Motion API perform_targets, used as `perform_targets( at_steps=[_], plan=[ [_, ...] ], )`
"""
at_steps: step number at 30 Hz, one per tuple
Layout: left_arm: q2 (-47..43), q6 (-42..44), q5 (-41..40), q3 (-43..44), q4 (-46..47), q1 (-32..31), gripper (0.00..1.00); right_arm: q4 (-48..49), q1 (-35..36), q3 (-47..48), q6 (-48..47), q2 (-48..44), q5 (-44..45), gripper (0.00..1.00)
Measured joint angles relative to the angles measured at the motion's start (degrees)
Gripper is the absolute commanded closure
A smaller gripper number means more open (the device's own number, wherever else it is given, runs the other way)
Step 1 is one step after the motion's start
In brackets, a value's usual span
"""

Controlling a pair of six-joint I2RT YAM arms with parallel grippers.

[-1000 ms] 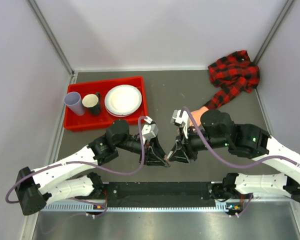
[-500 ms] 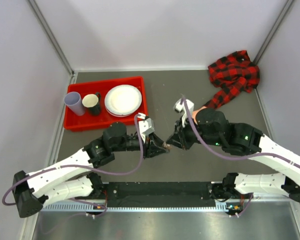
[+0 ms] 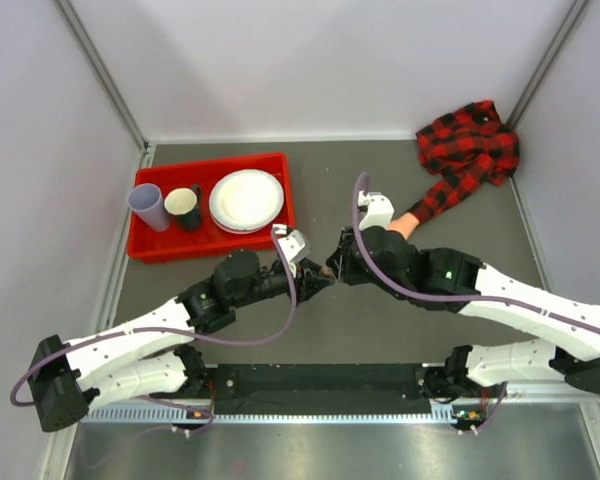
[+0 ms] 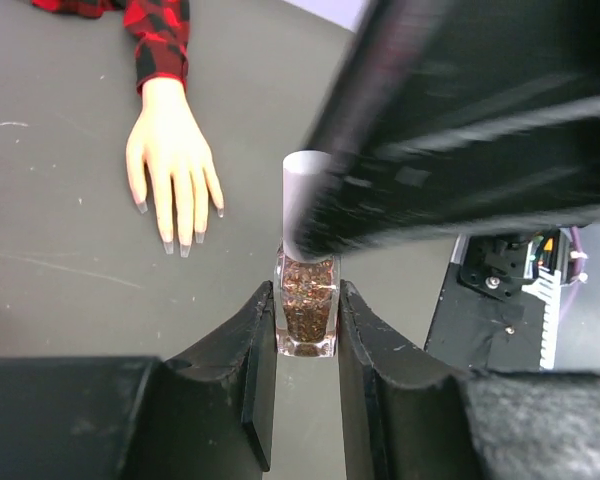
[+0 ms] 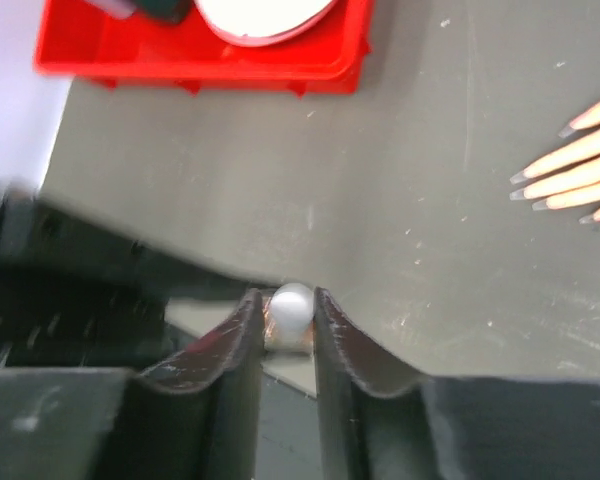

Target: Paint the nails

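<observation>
Jaws of the left gripper [image 4: 305, 296] are closed tight on a small clear polish bottle [image 4: 307, 322] of brown glittery lacquer, one pad flat against each glass side, the bottle upright. Well off to the left of these jaws, in the top view, a red tray [image 3: 280, 218] holds a lavender cup [image 3: 147, 206], a dark cup [image 3: 183, 208] and a white plate [image 3: 246, 200].

From the left wrist, the mannequin hand [image 4: 168, 160] lies palm down on the dark table [image 4: 60, 300], ahead of the jaws and to their left, apart from them. Its fingers point back toward the camera, so the nails [image 4: 167, 246] are the part nearest the bottle, yet clear of it.

The bottle's grey cap [image 5: 291, 303] stands up into the right gripper [image 5: 288, 298], whose jaws sit narrowly either side of it. Whether they press on the cap cannot be told.

From the right wrist, only the fingertips show, ahead and far to the right of the jaws, their nails [image 5: 520, 178] pointing left, well apart from the cap.

Beyond the hand, a red-and-black plaid shirt [image 3: 467, 150] is bunched in the far right corner.
</observation>
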Motion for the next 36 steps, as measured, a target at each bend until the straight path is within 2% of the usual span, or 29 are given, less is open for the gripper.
perform_targets(
  at_steps=[1, 4, 6, 9, 11, 15, 20, 27, 30, 36],
  plan=[
    [-0.04, 0.02, 0.26, 0.0, 0.33, 0.15, 1.0, -0.57, 0.09, 0.57, -0.83, -0.02, -0.76, 0.54],
    [-0.13, -0.07, 3.96, 0.0, 0.15, 1.27, 1.0, -2.08, 0.52, 2.03, -5.49, -1.51, -4.35, 0.36],
    [-0.11, -0.31, 7.87, 0.09, -0.63, 1.51, 1.0, -2.69, 0.17, 2.12, -9.25, -3.78, -8.07, 0.35],
    [0.04, -1.05, 15.82, 0.5, -1.86, 1.51, 1.0, -2.93, -1.31, 2.12, -14.88, -7.48, -16.7, 0.37],
    [0.59, -2.19, 22.91, 1.18, -1.99, 1.51, 1.0, -2.97, -2.6, 2.12, -18.47, -9.25, -23.98, 0.41],
    [2.1, -5.6, 35.5, 2.38, 0.31, 1.51, 1.0, -3.17, -3.06, 2.12, -23.32, -9.22, -36.52, 0.47],
    [2.29, -8.15, 43.5, 4.33, 2.58, 1.49, 1.0, -3.85, -3.08, 1.29, -26.86, -8.44, -46.69, 0.54],
    [2.82, -8.83, 46.71, 5.53, 3.89, 1.51, 1.0, -4.24, -3.1, 0.94, -29.09, -8.7, -50.23, 0.62],
    [3.72, -8.87, 47.19, 5.84, 3.96, 1.49, 1.0, -5.07, -3.15, 0.94, -29.77, -9.27, -50.21, 0.68],
    [4.55, -8.87, 47.74, 5.84, 3.91, 1.51, 1.0, -6.8, -3.52, 0.94, -30.45, -10.82, -49.31, 0.66]
  ],
)
